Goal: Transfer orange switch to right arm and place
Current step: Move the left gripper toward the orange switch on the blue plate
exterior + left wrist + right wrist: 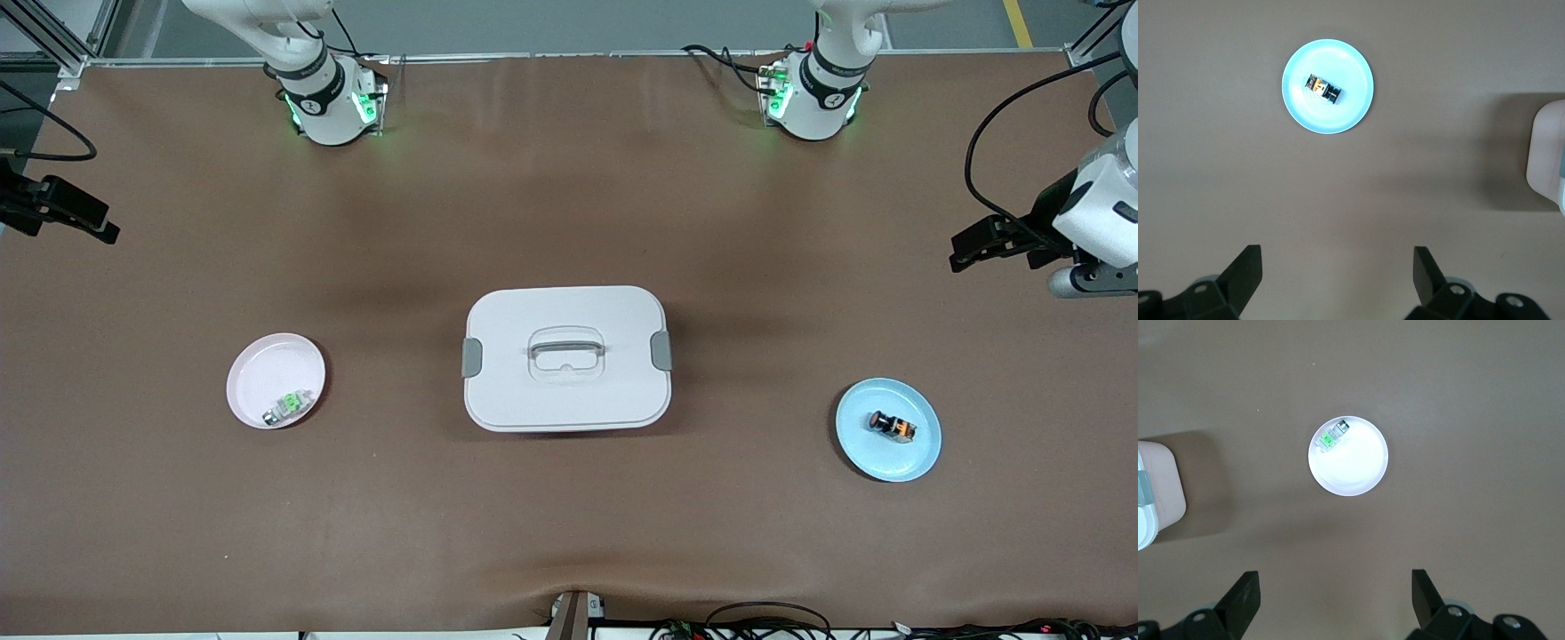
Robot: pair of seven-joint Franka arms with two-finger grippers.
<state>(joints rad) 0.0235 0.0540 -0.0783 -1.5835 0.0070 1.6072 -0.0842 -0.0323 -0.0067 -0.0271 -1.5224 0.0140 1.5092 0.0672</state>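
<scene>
Nothing of the transfer was done yet. Right claw [1331,597] hung spread over the worktop [569,524] near the pink plate [258,369]; left claw [1338,273] hung spread likewise, with the orange switch [892,426] untouched on the blue plate [920,453].

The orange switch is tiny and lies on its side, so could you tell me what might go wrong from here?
1. The orange switch lies on its side on the blue plate; the open left gripper could roll it or push the plate.
2. A tiny part leaves little for the open right gripper to take at handover.
3. The green switch on the pink plate could be mistaken.
</scene>
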